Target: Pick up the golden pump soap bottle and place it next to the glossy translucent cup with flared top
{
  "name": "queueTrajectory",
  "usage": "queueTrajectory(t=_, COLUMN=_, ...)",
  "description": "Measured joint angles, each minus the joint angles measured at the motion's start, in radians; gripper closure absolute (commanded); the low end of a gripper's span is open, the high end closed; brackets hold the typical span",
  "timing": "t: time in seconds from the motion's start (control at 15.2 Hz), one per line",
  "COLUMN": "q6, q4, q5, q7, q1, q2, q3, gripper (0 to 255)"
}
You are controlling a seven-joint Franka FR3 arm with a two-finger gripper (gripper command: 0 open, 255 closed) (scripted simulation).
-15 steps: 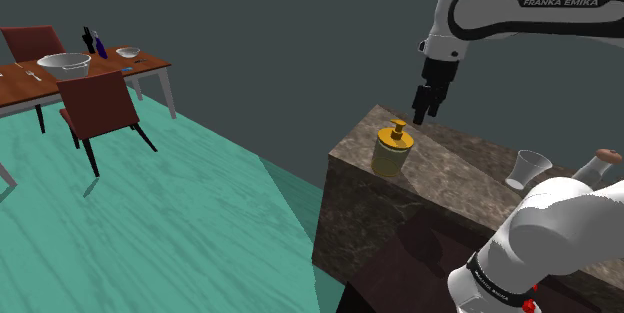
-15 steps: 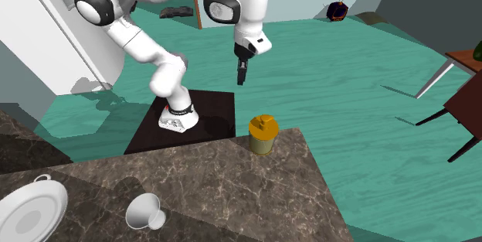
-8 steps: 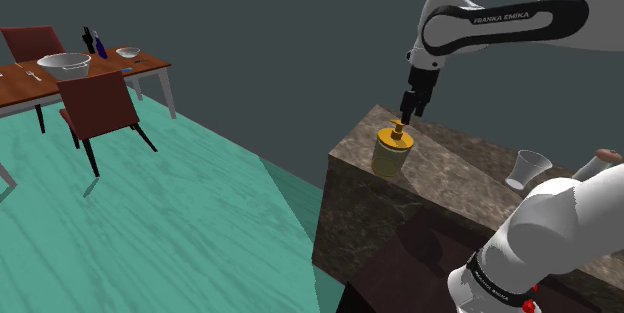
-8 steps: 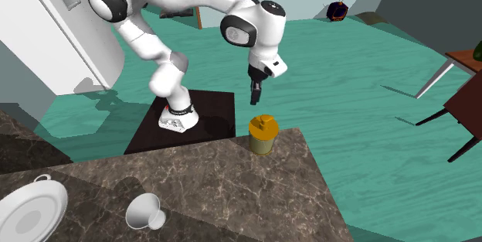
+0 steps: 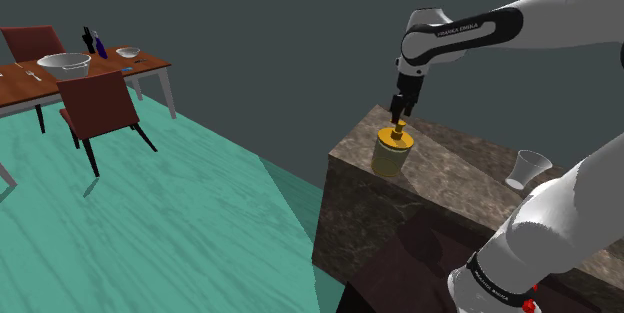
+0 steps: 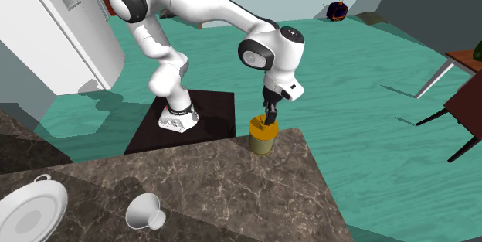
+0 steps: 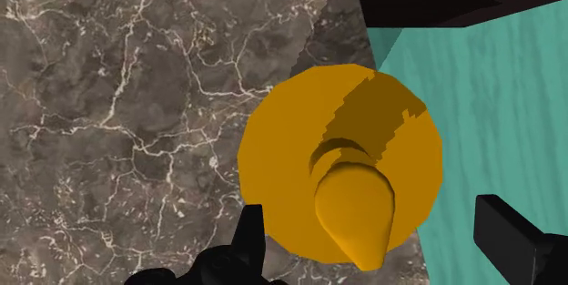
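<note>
Looking along the gripper point(image 7: 369, 215), we saw its two black fingers point(image 7: 248, 242) spread wide and clasping nothing. The golden pump soap bottle point(image 7: 300, 147) stood upright directly beneath them. Its pump head lay between the fingers, with a gap on each side. The bottle sat at the corner of the dark marble desk point(image 7: 136, 101), with the teal floor point(image 7: 491, 101) showing just past the edge.

From the shoulder view the gripper point(image 5: 399, 121) hung right over the bottle point(image 5: 390, 153), its tips level with the pump top. In the second exterior view the gripper point(image 6: 270, 117) met the bottle point(image 6: 263, 138) at its top as well.

The translucent flared cup point(image 5: 527, 169) stood on the desk point(image 5: 460, 166), well apart from the gripper. Beyond the cup point(image 6: 145, 211), farther from the gripper, lay a white plate point(image 6: 31, 209).
</note>
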Motion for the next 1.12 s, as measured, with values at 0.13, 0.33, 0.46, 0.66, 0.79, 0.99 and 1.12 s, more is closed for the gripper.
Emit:
queueTrajectory(t=0.13, q6=0.025, q4=-0.011, q5=0.0, q7=-0.003, q1=-0.001, q2=0.013, q3=-0.003, gripper=0)
queueTrajectory(t=0.33, q6=0.063, q4=-0.037, q5=0.001, q7=-0.007, q1=-0.003, q2=0.025, q3=-0.006, gripper=0)
queueTrajectory(t=0.46, q6=0.092, q4=-0.059, q5=0.001, q7=-0.008, q1=-0.004, q2=0.033, q3=-0.008, gripper=0)
queueTrajectory(t=0.66, q6=0.101, q4=-0.063, q5=0.002, q7=-0.007, q1=-0.003, q2=0.037, q3=-0.008, gripper=0)
queueTrajectory(t=0.79, q6=0.101, q4=-0.063, q5=0.002, q7=-0.007, q1=-0.003, q2=0.037, q3=-0.008, gripper=0)
queueTrajectory(t=0.99, q6=0.101, q4=-0.063, q5=0.002, q7=-0.007, q1=-0.003, q2=0.037, q3=-0.008, gripper=255)
queueTrajectory(t=1.12, q6=0.101, q4=-0.063, q5=0.002, q7=-0.007, q1=-0.003, q2=0.037, q3=-0.007, gripper=255)
